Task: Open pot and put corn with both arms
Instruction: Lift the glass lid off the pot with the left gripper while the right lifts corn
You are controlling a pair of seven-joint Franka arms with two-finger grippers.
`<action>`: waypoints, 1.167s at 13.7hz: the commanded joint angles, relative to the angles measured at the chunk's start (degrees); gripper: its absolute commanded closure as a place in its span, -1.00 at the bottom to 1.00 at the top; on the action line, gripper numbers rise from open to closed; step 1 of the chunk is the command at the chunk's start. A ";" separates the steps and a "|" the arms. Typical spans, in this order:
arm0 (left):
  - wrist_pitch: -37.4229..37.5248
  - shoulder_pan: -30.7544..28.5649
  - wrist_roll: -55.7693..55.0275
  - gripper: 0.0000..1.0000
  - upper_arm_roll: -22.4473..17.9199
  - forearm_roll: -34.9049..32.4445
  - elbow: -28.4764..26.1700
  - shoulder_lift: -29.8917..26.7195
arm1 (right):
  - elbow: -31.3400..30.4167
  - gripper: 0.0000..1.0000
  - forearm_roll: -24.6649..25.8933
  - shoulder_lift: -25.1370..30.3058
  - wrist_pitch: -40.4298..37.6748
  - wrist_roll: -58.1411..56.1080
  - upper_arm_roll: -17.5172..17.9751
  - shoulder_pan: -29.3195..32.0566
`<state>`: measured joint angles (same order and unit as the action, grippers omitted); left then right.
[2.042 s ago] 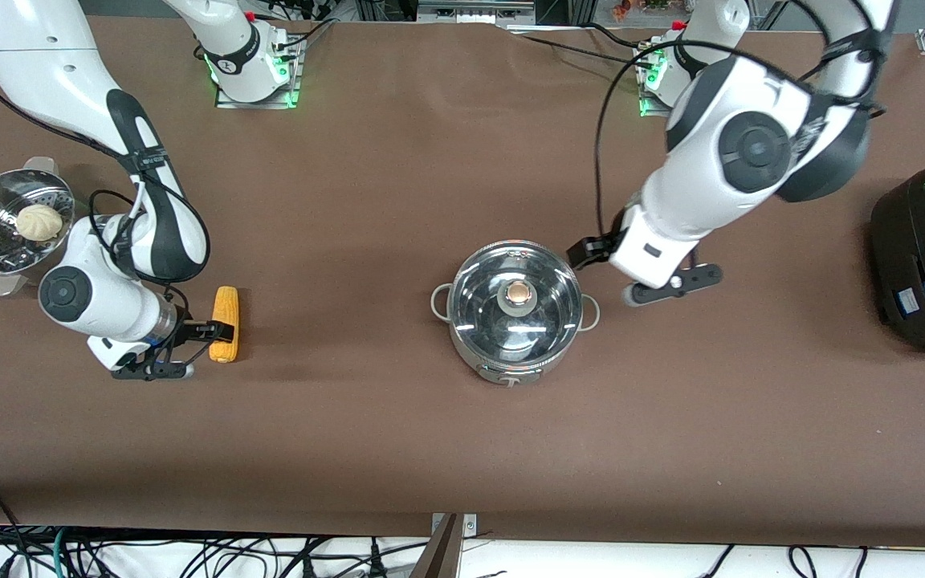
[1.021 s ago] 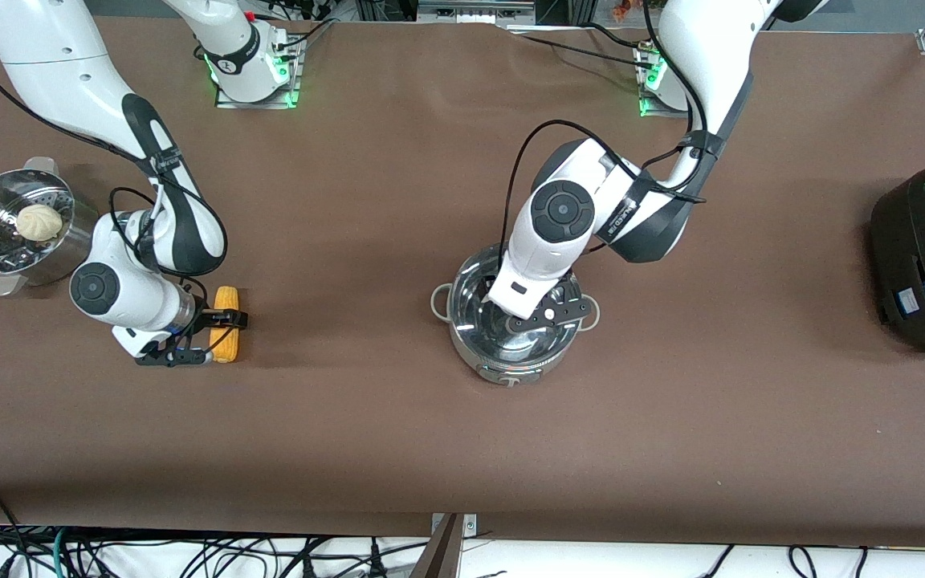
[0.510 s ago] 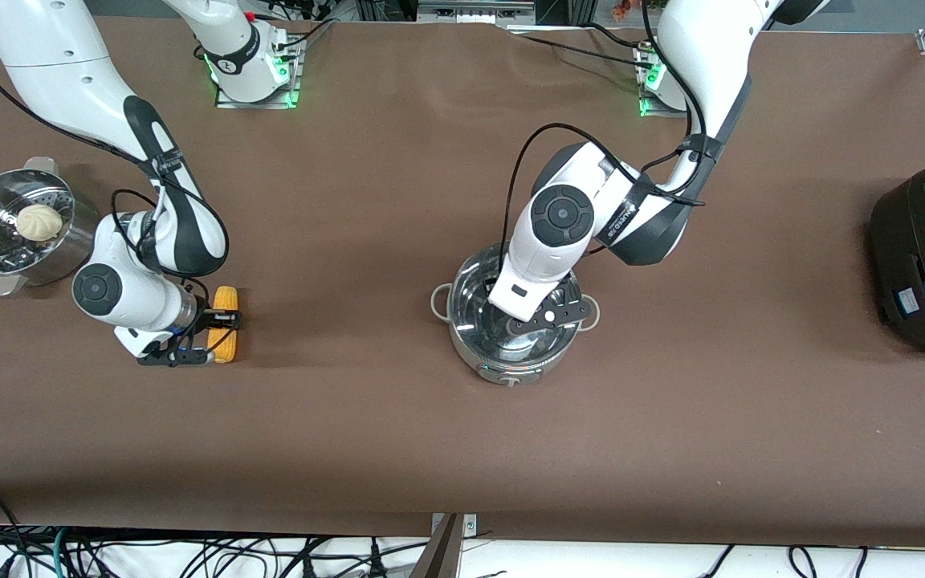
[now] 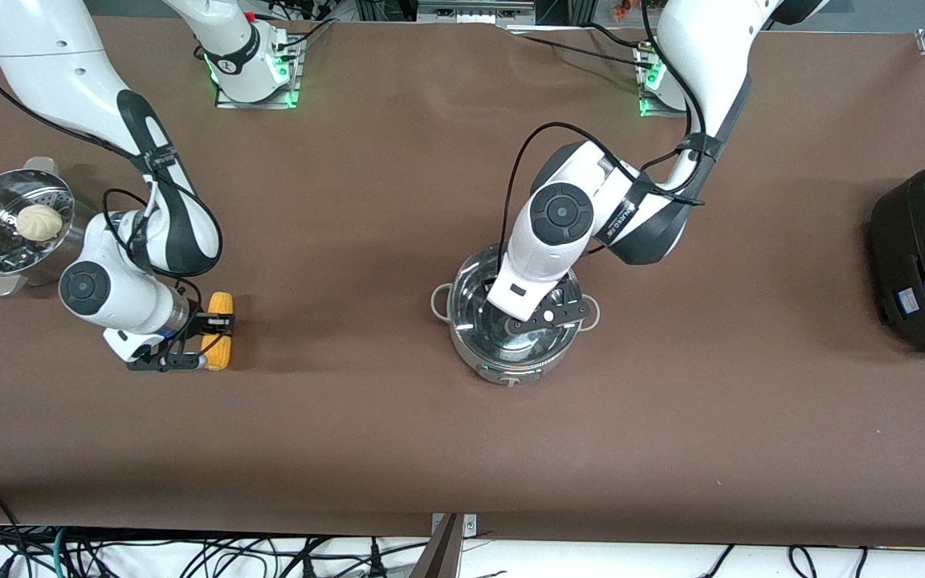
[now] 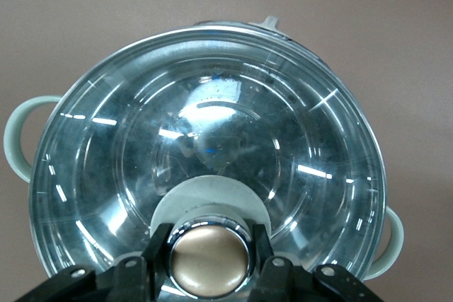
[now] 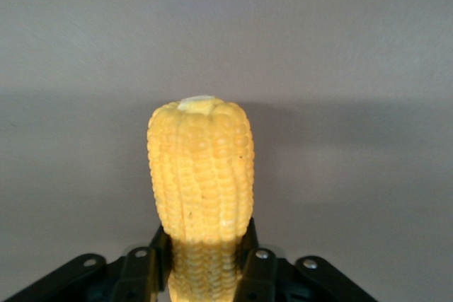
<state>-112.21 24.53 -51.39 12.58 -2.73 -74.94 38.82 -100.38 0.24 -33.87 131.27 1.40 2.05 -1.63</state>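
Your left hand (image 5: 211, 263) was clamped on the lid's knob (image 5: 211, 259) atop the pot (image 4: 511, 321) mid-bench; your right hand (image 6: 205, 256) gripped the corn (image 6: 202, 175) around its middle.

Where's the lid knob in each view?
Front: hidden under the left gripper, at the middle of the pot.
Left wrist: knob at bottom centre, clamped between the fingers.
Right wrist: not in it; only the corn.
Shared landmark: the pot's loop handles.
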 commanded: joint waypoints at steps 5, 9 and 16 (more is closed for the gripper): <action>5.78 -4.22 6.26 1.00 -3.17 1.57 1.03 -7.42 | 4.41 0.55 -0.68 9.60 -11.02 3.93 2.86 -0.12; 6.83 -9.31 23.92 1.00 -10.72 9.31 -3.71 -12.44 | 8.70 0.55 -0.24 11.46 -18.06 13.35 8.04 -0.65; 4.65 -17.59 48.02 1.00 -15.38 9.15 -15.66 -16.14 | 17.66 0.55 0.98 8.48 -19.21 28.48 8.41 -17.68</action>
<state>-105.56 7.59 -10.11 -1.20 5.25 -85.24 26.33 -87.66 0.33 -22.72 113.66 28.17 10.89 -15.62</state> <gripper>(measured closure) 0.493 0.718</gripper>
